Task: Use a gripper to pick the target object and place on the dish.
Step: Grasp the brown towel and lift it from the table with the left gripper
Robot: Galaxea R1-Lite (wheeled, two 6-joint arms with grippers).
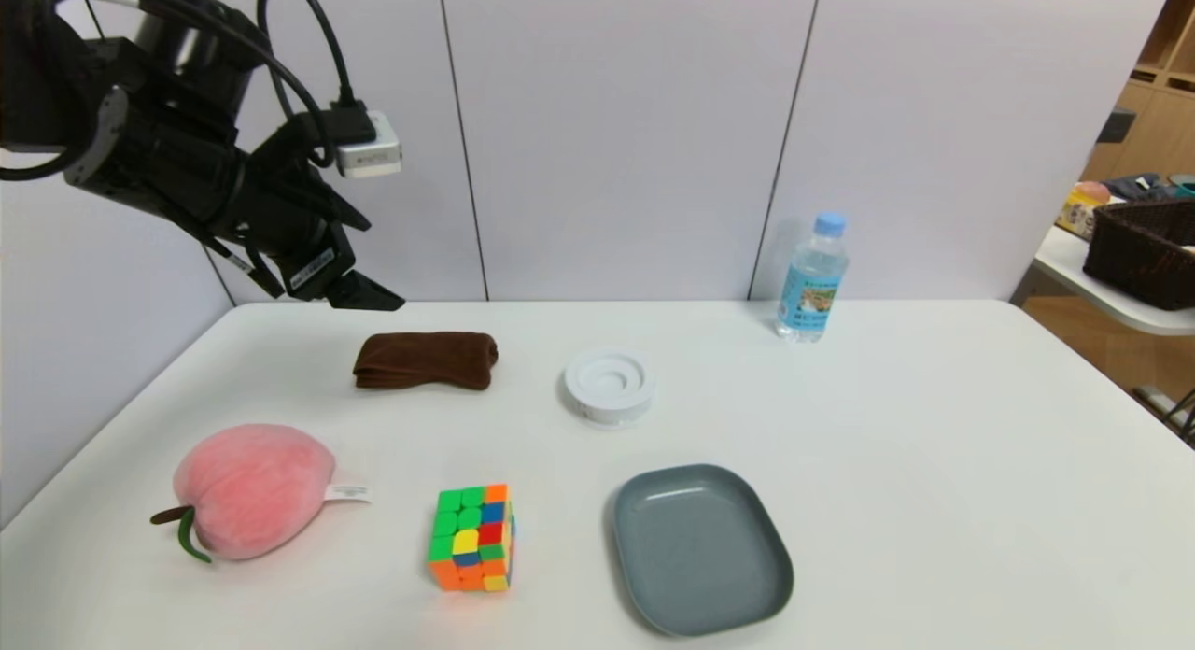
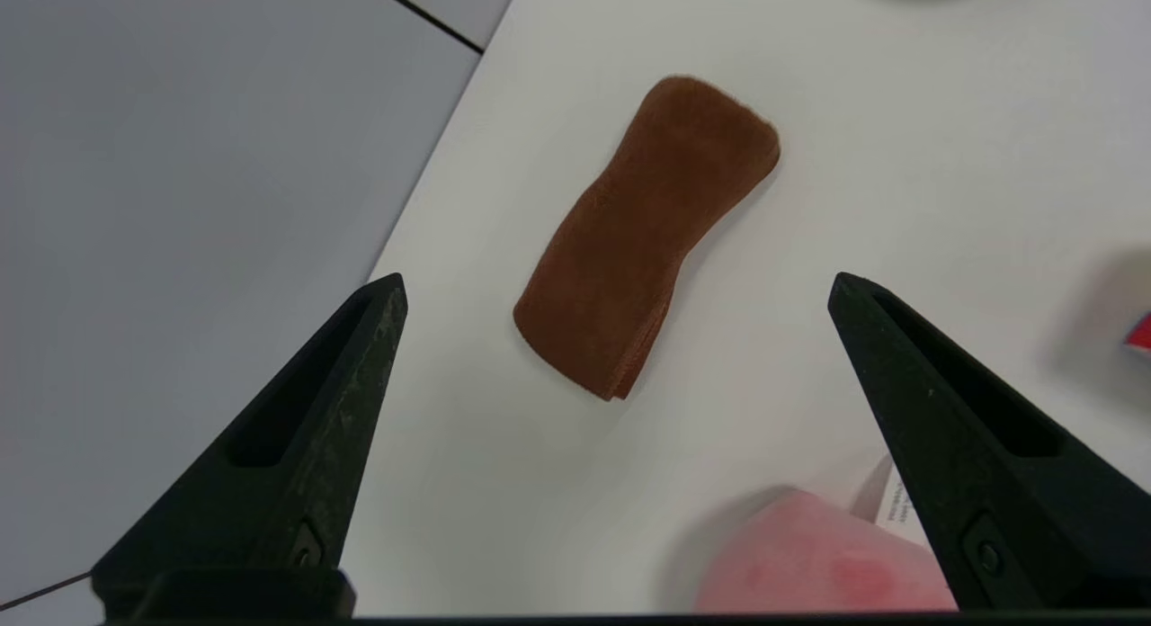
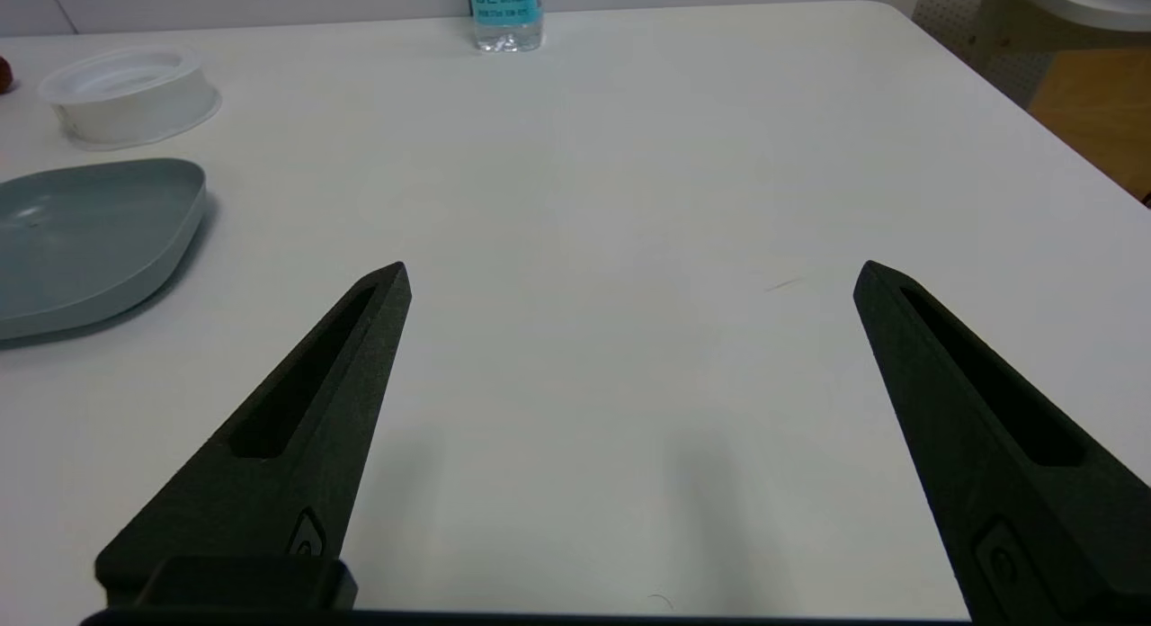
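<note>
Head view: left end effector [image 1: 359,290] raised over the far-left tabletop [image 1: 887,426], above and just left of the towel [image 1: 425,360]. Towel flat on the tabletop, long axis left to right, well apart from the dish [image 1: 700,547] at near centre. Between and around them: ring [image 1: 609,385], cube [image 1: 472,537], peach [image 1: 252,489], bottle [image 1: 812,276]. Right arm out of this view.

Left wrist view: left end effector [image 2: 616,284] spread wide, nothing held. Towel [image 2: 643,235] below and ahead, centred between the fingers [image 2: 351,374], clear of both. Long axis runs roughly away from the camera, so a closing stroke likely falls across the narrow width. Peach [image 2: 809,554] near one finger.

Right wrist view: right end effector [image 3: 629,275] also wide apart, empty, low over bare tabletop [image 3: 629,158]. Dish [image 3: 90,230] off to one side; towel barely visible here.

Judgement: left arm far nearer the towel; straight descent needed next.
</note>
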